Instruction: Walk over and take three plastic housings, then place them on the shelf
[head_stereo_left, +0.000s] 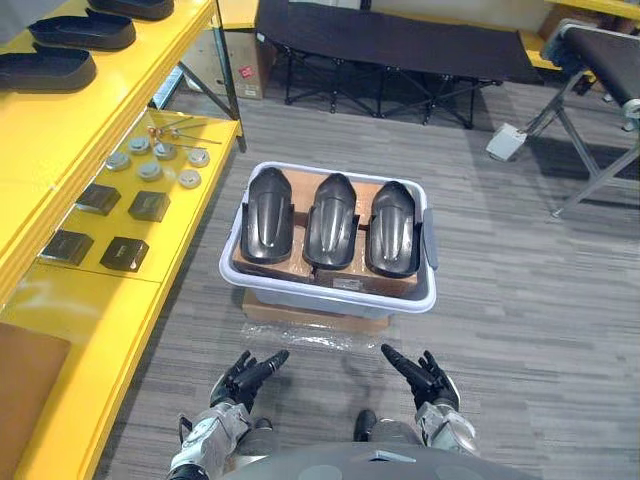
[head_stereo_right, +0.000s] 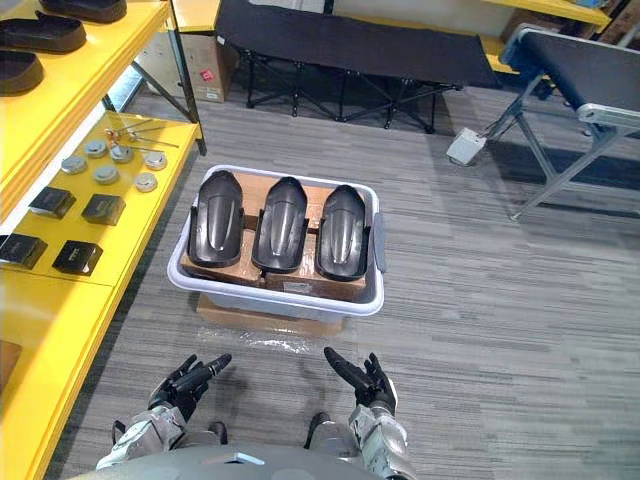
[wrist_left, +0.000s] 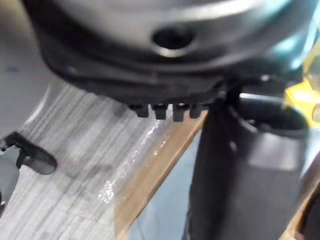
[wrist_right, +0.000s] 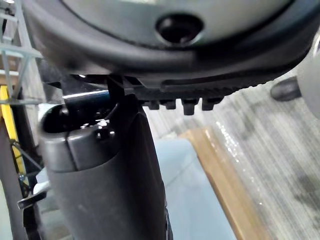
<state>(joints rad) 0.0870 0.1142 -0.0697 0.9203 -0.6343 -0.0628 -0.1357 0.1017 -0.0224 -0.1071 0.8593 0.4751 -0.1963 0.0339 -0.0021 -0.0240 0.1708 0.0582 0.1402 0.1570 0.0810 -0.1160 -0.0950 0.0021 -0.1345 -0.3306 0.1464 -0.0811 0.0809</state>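
Three dark plastic housings lie side by side on cardboard in a pale bin (head_stereo_left: 431, 290) on the floor ahead: the left housing (head_stereo_left: 269, 213), the middle housing (head_stereo_left: 332, 219) and the right housing (head_stereo_left: 392, 226). My left hand (head_stereo_left: 245, 378) and right hand (head_stereo_left: 425, 378) hover low in front of the bin, both open with fingers straight, holding nothing. The yellow shelf (head_stereo_left: 90, 330) runs along my left side.
The shelf's lower tier carries small black blocks (head_stereo_left: 124, 253) and round metal discs (head_stereo_left: 150, 170); dark trays (head_stereo_left: 45, 70) rest on the upper tier. A flat cardboard piece (head_stereo_left: 310, 316) lies under the bin. A black cot (head_stereo_left: 390, 45) and a metal-legged stand (head_stereo_left: 590, 110) sit beyond.
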